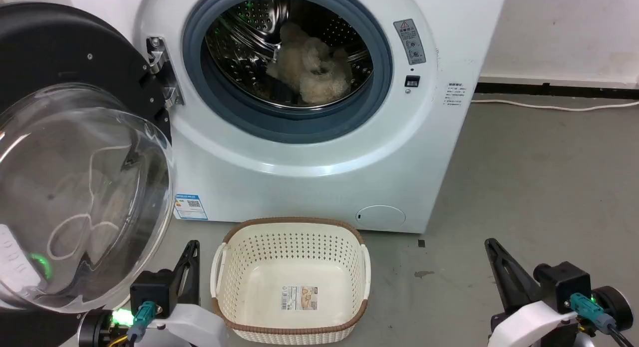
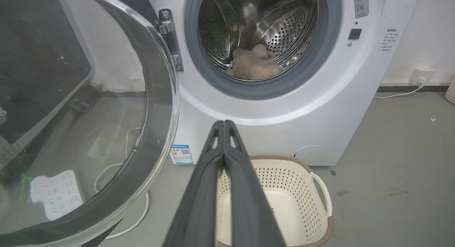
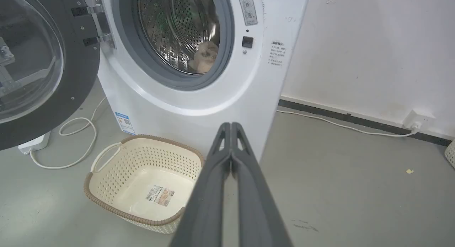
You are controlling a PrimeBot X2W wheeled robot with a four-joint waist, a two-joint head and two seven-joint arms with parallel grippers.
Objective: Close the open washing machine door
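The washing machine door (image 1: pixel 80 157) stands wide open at the far left, swung out on its metal hinge (image 1: pixel 159 72). Its glass bulge comes down close to the left hand (image 1: pixel 192 247), whose fingers are pressed together on nothing. Just right of that hand, a cream basket (image 1: pixel 292 226) sits on the floor against the front of the washing machine (image 1: pixel 299 157), with a fluffy bundle (image 1: pixel 309 70) in the drum. The right hand (image 1: pixel 491 244), also pressed together, hovers over a wide stretch of grey floor (image 1: pixel 539 177) running to the wall.
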